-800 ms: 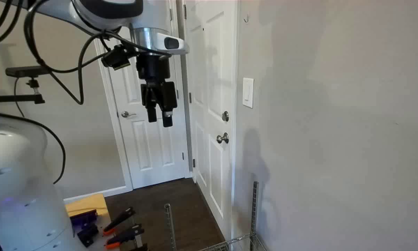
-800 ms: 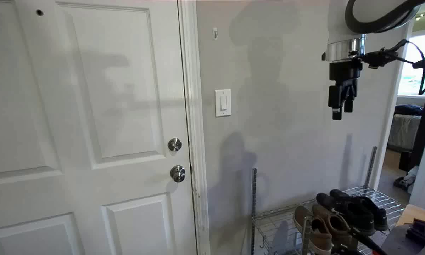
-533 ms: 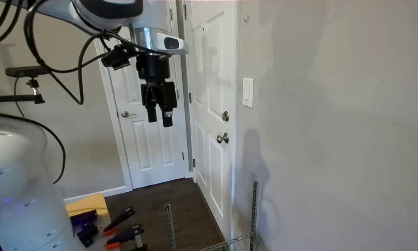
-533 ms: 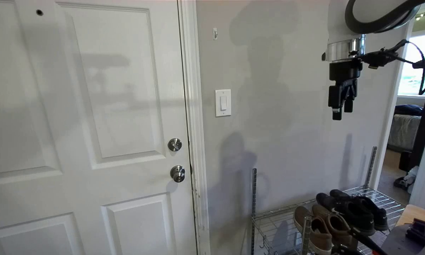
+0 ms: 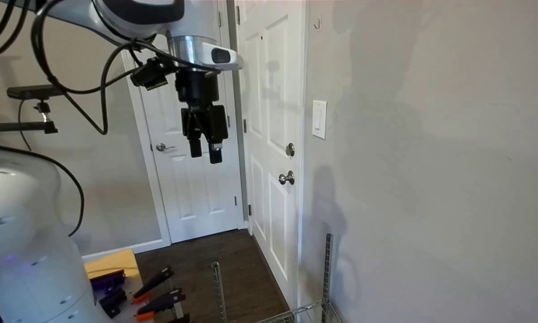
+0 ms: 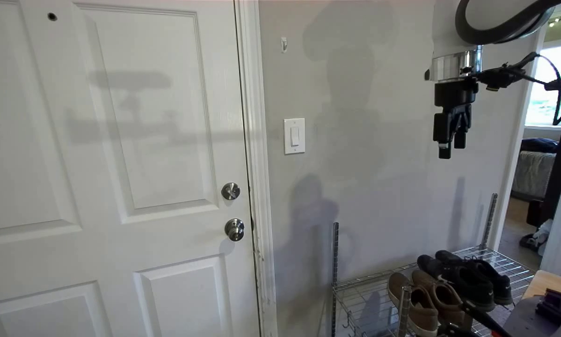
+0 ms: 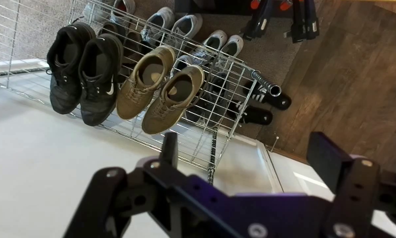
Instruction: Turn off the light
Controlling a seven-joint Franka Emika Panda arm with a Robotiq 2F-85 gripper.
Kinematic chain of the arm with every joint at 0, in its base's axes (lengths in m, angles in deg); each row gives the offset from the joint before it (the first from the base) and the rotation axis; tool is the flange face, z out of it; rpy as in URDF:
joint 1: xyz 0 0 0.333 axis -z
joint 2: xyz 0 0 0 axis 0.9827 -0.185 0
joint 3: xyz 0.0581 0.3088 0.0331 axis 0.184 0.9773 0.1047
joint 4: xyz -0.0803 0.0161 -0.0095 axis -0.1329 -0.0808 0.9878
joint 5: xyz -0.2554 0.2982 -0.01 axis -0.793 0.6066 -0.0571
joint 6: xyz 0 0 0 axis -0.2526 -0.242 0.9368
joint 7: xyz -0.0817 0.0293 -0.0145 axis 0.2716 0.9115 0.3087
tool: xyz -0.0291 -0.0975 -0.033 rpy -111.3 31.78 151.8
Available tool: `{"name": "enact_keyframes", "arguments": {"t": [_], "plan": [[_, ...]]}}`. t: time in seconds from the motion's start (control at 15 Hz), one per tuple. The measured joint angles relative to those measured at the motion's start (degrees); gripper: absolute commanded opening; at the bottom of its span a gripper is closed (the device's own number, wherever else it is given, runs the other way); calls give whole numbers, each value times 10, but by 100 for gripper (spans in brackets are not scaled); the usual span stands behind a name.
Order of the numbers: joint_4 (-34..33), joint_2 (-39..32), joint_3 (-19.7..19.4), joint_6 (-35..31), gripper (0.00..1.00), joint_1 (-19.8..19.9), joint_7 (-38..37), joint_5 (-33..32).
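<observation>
The light switch (image 6: pixel 294 135), a small white upright plate, was fixed to the pale wall (image 6: pixel 378 196) just beside the frame (image 6: pixel 257 140) of a white door (image 6: pixel 116 164). In both exterior views it sat higher than the door's round lock (image 6: pixel 230 191) and the silvery doorknob (image 6: pixel 235 230) under that lock. A small hook (image 6: pixel 284 44) was on the wall above the light switch. The gripper (image 5: pixel 205 151) hung from the arm (image 5: pixel 201 18), pointing down and well apart from the light switch, and the wrist view showed its two fingers (image 7: pixel 326 162) spread wide. Lower down, by the same wall, stood a wire rack (image 6: pixel 335 252). On its shelf were a pair of black shoes (image 7: pixel 100 79) and, just beside them, a pair of brown shoes (image 7: pixel 166 110); white shoes (image 7: pixel 195 26) showed beneath and past the rack. Two black sandals (image 7: pixel 280 100) lay near the rack's corner post (image 7: pixel 266 84). In an exterior view, black clamps (image 5: pixel 161 303) with orange ends lay near the foot of the arm and a yellowish board (image 5: pixel 111 262). Beyond the gripper in that view was a further white door with a lever handle (image 5: pixel 162 147).
</observation>
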Motion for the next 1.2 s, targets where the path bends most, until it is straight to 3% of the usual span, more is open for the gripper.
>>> {"name": "enact_keyframes", "arguments": {"t": [0.27,0.53,0.87,1.2], "plan": [[-20,-52,0,-19,100,-20,14,0],[-78,-183,3,-63,100,-49,34,0],[-175,-334,17,-113,100,-56,33,23],[-216,-402,25,-199,100,-57,15,47]]}}
